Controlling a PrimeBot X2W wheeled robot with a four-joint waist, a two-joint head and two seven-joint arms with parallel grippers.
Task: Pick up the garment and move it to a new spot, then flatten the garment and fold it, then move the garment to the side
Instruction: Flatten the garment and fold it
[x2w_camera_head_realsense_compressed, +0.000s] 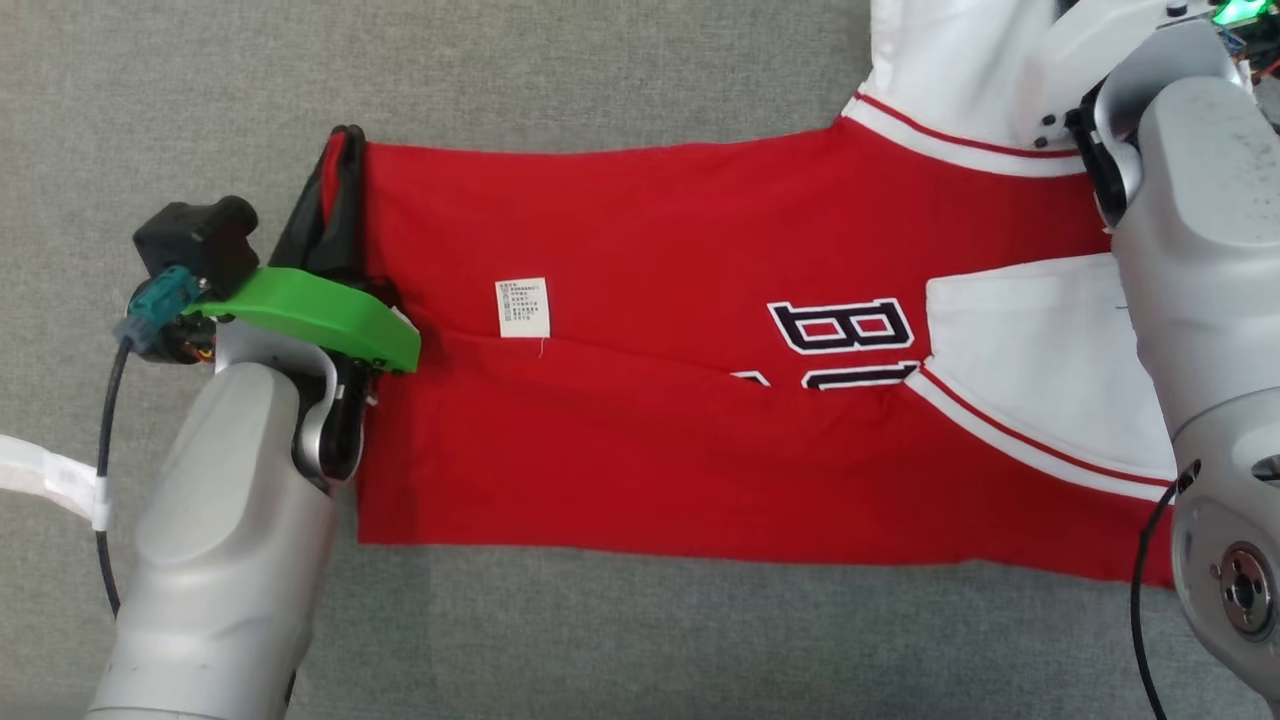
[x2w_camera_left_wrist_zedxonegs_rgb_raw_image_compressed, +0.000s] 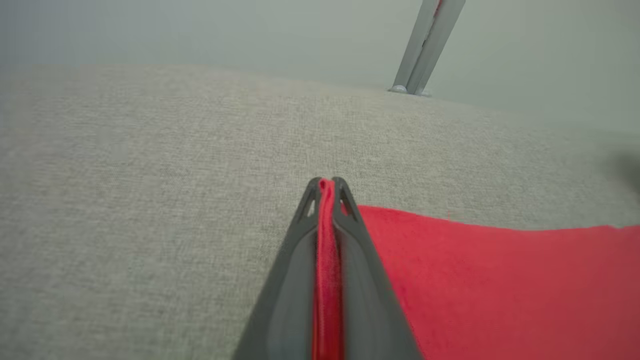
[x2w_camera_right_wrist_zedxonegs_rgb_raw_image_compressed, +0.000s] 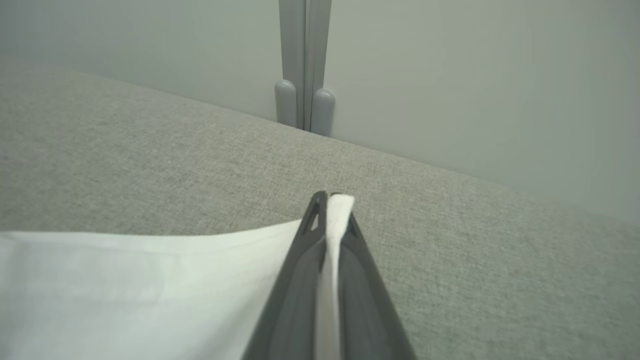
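The garment is a red jersey with white sleeves, dark letters and a white label, lying spread across the grey cloth surface. My left gripper is shut on the far left corner of its red hem. In the left wrist view the red cloth runs pinched between the two dark fingers of the left gripper. My right gripper is shut on a white sleeve at the top right. In the head view that grip is out of frame, past the top edge.
Grey fabric surface lies all around the garment. A pale wall with a metal post stands behind the far edge. A black cable and white strap hang at my left arm.
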